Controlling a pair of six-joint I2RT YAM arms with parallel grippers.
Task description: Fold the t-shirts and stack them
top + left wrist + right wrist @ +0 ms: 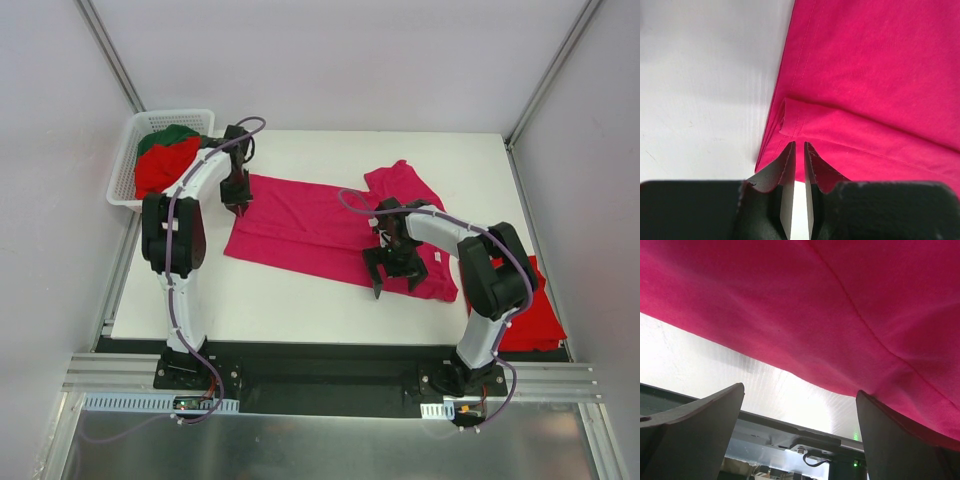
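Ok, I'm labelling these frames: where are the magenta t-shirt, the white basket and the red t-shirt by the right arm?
magenta t-shirt (300,222): top view, middle of its body.
white basket (122,170): top view, left wall.
red t-shirt (540,320): top view, its uncovered right part.

You have, on the table (300,150): one spread t-shirt (300,225), centre frame. Basket (122,165) at the table's upper-left corner, with bundled t-shirts (165,160) in it. A further t-shirt (535,318) lies lower right, at the table's right edge.
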